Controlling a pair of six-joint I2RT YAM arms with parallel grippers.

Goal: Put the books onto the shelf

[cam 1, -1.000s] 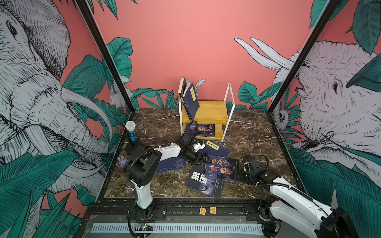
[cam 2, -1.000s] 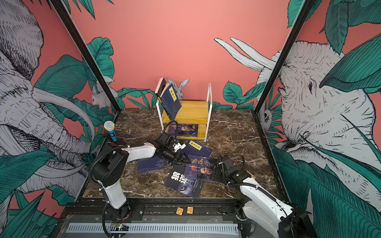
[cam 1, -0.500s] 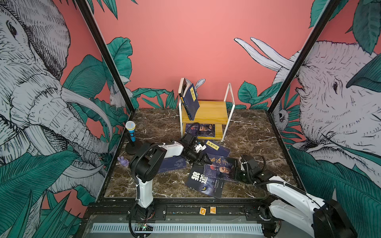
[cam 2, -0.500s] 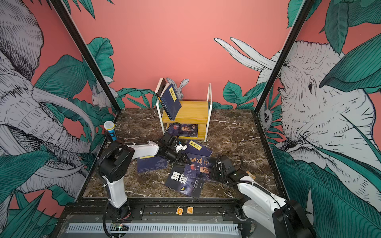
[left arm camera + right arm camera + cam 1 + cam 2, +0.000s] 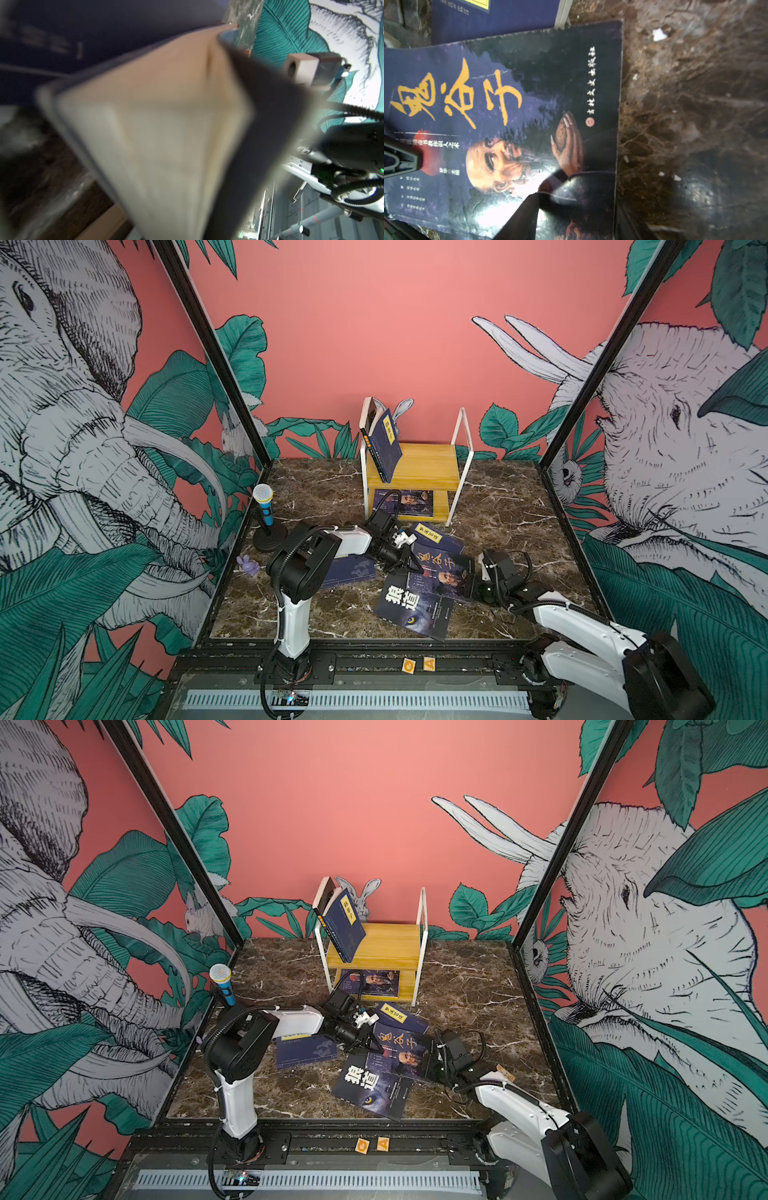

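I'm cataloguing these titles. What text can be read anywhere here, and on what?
"鬼谷子": cover title, purple portrait book.
"吉林文史出版社": same cover, by its edge.
"狼道": black wolf-eye book.
"G", "A": orange tiles on the front rail.
Yellow labels on navy books, small print on covers: too small to read.

Low toward frame centre lies the left arm [image 5: 349, 541], left gripper [image 5: 409, 566] pinching a book [image 5: 444, 572] edge; from lower right stretches the right arm [image 5: 582, 622], right gripper [image 5: 473, 587] parted.

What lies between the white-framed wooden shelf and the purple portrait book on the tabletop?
A navy paperback with a yellow title label, flat, seen in both top views.
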